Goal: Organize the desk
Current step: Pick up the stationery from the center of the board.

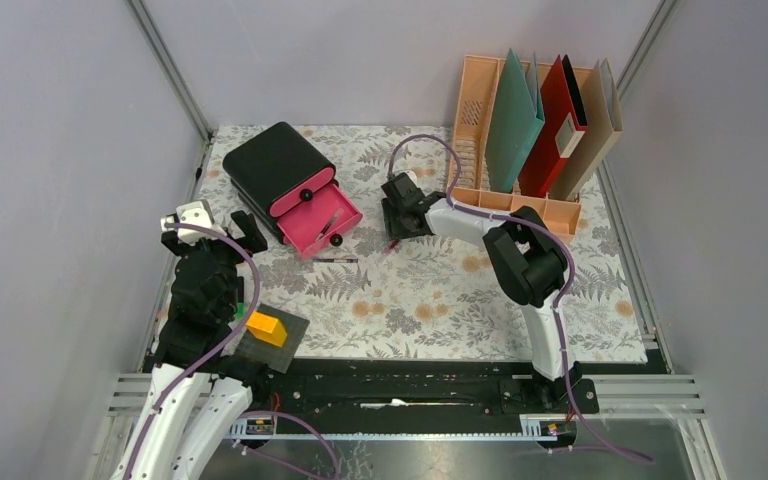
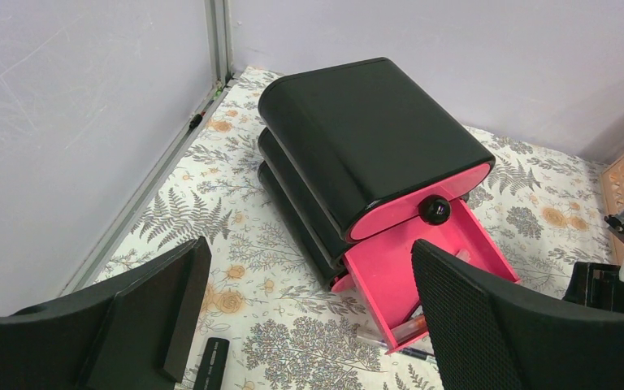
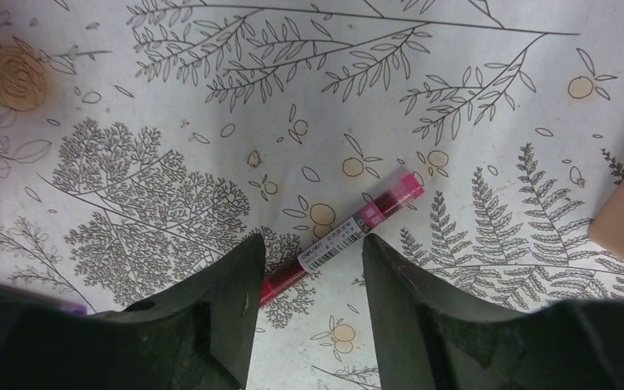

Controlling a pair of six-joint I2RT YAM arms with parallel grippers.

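The desk (image 1: 440, 300) is covered in a pale cloth with fern leaves and orange flowers. My right gripper (image 1: 397, 228) points down at mid-desk. In the right wrist view it (image 3: 313, 253) is open, and a red pen (image 3: 349, 237) with a white barcode label lies flat on the cloth between its fingertips, untouched. My left gripper (image 1: 212, 232) hovers at the left, open and empty (image 2: 309, 325), facing the black drawer box (image 2: 374, 138). The box's middle pink drawer (image 2: 431, 260) is pulled out with pens inside.
A dark pen (image 1: 335, 259) lies on the cloth in front of the open drawer. A black marker (image 2: 211, 366) lies below my left gripper. An orange block (image 1: 267, 327) sits on a dark pad at front left. A peach file rack (image 1: 480, 110) with folders stands back right.
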